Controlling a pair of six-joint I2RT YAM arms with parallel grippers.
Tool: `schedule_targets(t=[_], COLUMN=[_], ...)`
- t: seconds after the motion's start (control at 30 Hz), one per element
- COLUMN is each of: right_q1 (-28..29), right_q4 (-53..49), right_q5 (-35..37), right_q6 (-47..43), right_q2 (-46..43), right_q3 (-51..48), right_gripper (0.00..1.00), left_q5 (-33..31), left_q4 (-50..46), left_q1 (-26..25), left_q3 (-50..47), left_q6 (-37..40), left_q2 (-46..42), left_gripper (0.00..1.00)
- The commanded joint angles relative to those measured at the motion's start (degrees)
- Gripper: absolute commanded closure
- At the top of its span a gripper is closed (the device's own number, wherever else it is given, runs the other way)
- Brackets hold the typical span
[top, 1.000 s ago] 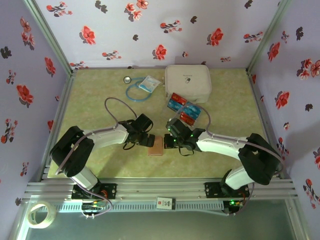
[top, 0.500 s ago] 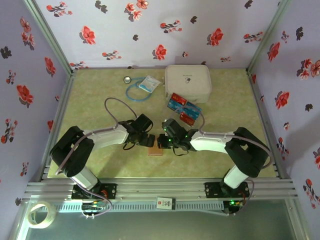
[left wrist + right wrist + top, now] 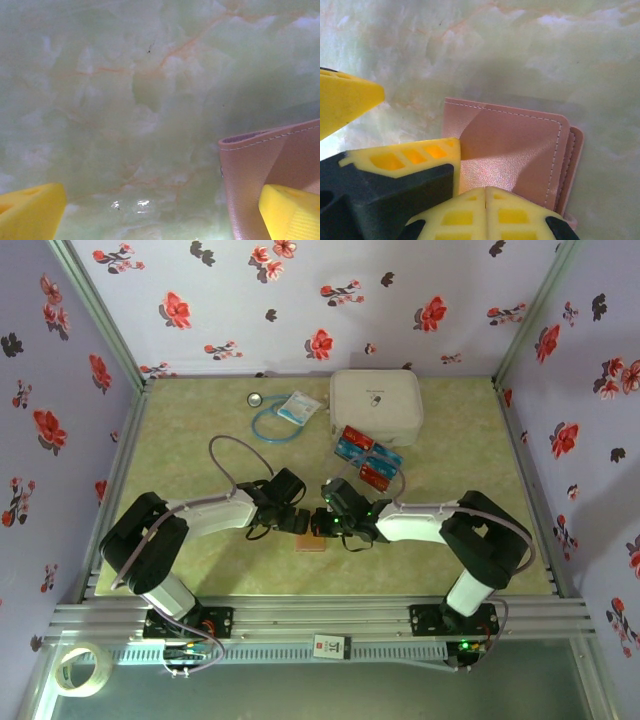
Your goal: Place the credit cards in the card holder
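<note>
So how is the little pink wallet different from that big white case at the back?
The card holder is pinkish-brown, while the white case is plain white. The card holder is much smaller than the white case. The card holder lies on the near half of the table, close to the arms, and the white case sits at the far edge. Both lie flat and have rounded corners.

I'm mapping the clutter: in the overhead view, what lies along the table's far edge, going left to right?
Left to right: small round silvery disc → pale blue packet → white zip case.
</note>
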Motion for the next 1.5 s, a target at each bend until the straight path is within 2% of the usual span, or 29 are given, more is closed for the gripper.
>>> schedule_targets(t=[0.0,0.5,0.9,1.47], right_q1=[0.46,0.52,0.58,1.08], right_q4=[0.42,0.86,1.14,-3.01], right_q5=[0.27,0.55,0.11,0.38], right_q6=[1.58,1.76,1.76,0.09], right_q2=[1.19,2.04,1.88,-2.17], right_q3=[-1.62,-2.7,-2.74,0.83], right_gripper=[1.0,1.0,1.0,1.0], left_q5=[-2.37,0.27,3.21,1.24], left_q4=[-3.68,-5.74,-0.66,-0.07], left_q1=[0.18,3.67,3.42,2.33], left_q3=[-0.74,2.58,-1.69,-3.19], left_q6=[0.41,2.0,3.01,1.78], left_q2=[-0.26,-2.91,-1.68,1.13], left_gripper=[0.0,0.0,0.0,0.0])
